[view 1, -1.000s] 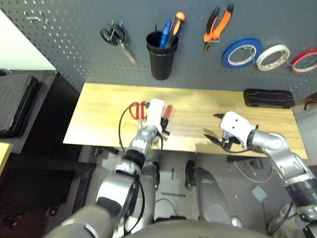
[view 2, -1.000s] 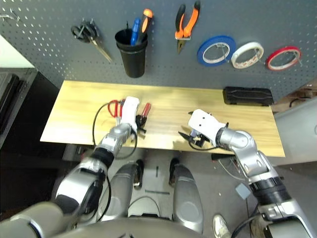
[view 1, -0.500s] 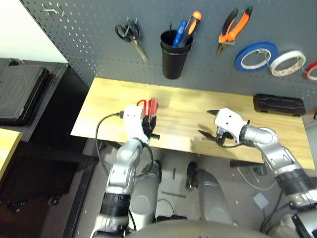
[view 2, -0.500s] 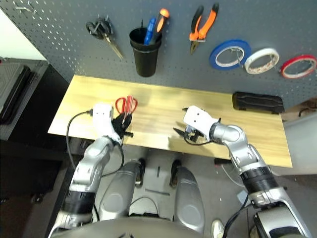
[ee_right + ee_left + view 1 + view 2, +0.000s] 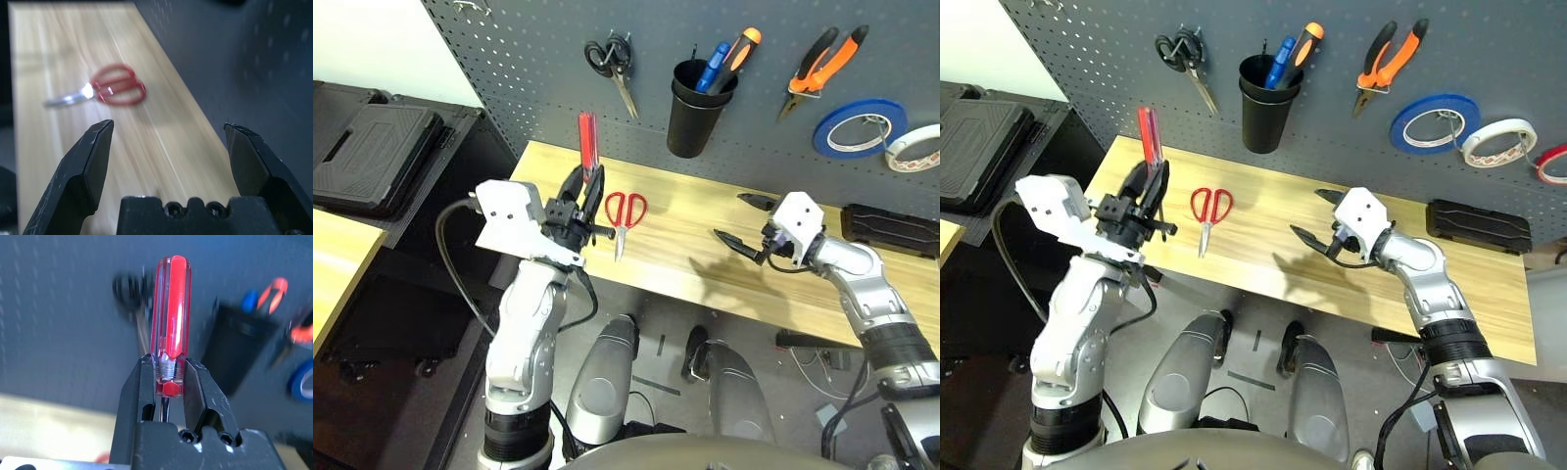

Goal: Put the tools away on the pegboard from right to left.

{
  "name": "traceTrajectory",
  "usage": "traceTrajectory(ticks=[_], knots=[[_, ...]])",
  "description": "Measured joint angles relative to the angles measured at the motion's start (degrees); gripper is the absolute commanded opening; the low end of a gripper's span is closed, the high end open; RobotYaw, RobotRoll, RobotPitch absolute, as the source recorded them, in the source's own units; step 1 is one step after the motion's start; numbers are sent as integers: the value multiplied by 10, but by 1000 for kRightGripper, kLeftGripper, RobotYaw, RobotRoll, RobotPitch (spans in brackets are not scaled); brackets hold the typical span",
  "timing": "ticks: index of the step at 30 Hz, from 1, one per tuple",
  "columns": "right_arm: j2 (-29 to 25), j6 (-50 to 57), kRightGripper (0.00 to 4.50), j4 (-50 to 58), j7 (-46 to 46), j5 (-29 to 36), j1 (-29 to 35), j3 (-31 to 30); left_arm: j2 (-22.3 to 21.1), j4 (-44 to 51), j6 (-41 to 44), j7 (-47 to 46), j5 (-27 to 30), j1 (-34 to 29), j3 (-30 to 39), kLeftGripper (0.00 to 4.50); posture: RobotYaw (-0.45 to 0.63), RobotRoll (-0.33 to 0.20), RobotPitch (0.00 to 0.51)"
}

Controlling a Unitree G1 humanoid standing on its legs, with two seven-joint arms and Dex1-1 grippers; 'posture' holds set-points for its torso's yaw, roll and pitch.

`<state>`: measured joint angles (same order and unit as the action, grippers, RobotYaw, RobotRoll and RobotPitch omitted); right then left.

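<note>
The left tool [image 5: 167,382] holds the screwdriver [image 5: 588,140] lifted off the tabletop [image 5: 695,250], handle up; in the wrist view both fingers [image 5: 137,391] clamp the lower end of the clear red handle, at the collar where the shaft begins, and the shaft runs down between them out of sight. The right tool [image 5: 1314,215] hovers over the tabletop with its fingers spread wide and nothing between them. The red scissors [image 5: 623,211] lie flat on the wood, just beside the left tool, blades pointing toward the robot.

On the pegboard [image 5: 529,49] the pliers [image 5: 822,67] already hang, with blue tape [image 5: 858,127] and white tape [image 5: 913,149] to their right; the red tape [image 5: 1553,163] shows at the edge in the right eye view; black scissors [image 5: 613,61] hang to the left of the black cup [image 5: 695,116], which holds two other drivers.

Judging by looks, the screwdriver is light and rigid; the glossy plastic handle is probably slippery, so a grip low at the collar may let it tip or swivel if bumped; it seems likely bound for the pegboard. The scissors look light and stiff too, but lie thin against the wood; the finger loops stand a little proud and seem the easiest place to take hold, though the blades could swing open when lifted.
</note>
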<state>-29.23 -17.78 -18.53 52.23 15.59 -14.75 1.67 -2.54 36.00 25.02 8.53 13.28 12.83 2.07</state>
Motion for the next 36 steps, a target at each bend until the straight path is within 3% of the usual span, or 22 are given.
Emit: traceTrajectory(ticks=[8, 15, 25, 36], knots=[[-22, 45, 4500, 64, 57, 123, 10, 75, -30, 11, 78, -14, 53, 131, 41, 837, 274, 0, 213], [-67, 121, 4500, 96, 87, 190, -19, 128, -49, -22, 97, -14, 85, 212, 63, 837, 219, 0, 204], [-101, 240, 4500, 157, 95, 264, -19, 173, -64, -113, 93, -12, 96, 308, 70, 837, 185, 0, 201], [-125, 296, 4500, 162, 88, 288, -39, 217, -56, -207, 53, -15, 96, 399, 77, 837, 156, 0, 200]])
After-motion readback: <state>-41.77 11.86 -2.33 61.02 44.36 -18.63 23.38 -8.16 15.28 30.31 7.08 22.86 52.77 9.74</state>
